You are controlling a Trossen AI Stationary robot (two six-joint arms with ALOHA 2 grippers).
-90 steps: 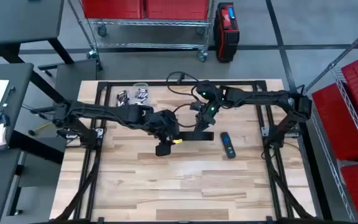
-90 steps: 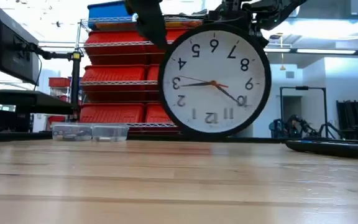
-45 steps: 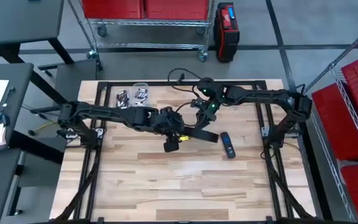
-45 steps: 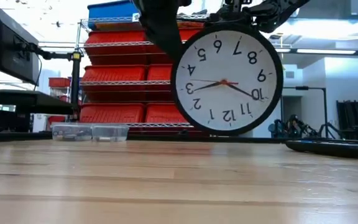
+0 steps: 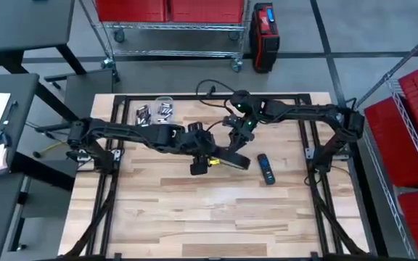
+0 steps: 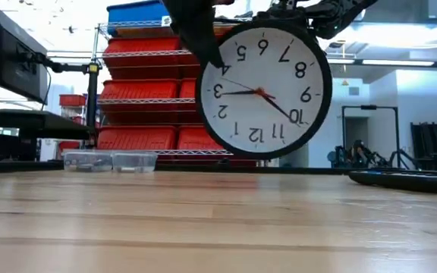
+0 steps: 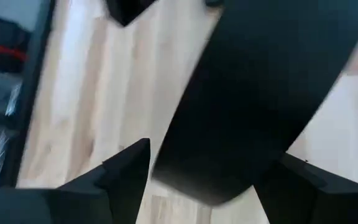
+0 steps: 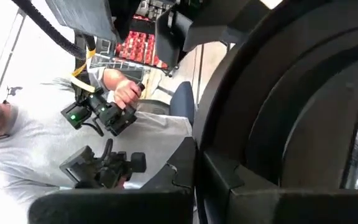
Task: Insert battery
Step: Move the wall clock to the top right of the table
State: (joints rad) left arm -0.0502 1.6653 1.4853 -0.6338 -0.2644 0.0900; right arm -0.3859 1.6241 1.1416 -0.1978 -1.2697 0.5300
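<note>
Wooden surface (image 5: 194, 210) spread under both dark arms; round black-rimmed clock (image 6: 262, 92) held off it near the middle, tilted, white face toward the low camera, numerals 1 to 12 readable with the 12 turned down toward the bottom, red second hand visible. From above, clock seen edge-on as a dark slanted bar (image 5: 227, 156). Right pincer (image 5: 239, 130) clamped on the clock's rim at its far side, back casing filling the right wrist view (image 8: 303, 106). Left pincer (image 5: 203, 158) at the clock's near edge, a small yellow bit showing at its tip, fingers (image 7: 126, 171) spread to either side of the dark rim; cannot tell whether actually gripping. Dark remote (image 5: 266, 169) lying flat to the right of the clock, apart from it. Two clear boxes (image 5: 155, 110) of small metallic cells at the far left corner, labels unreadable. Battery itself too small to make out with certainty. Person's hand (image 8: 124, 92) holding a dark controller beyond the surface
</note>
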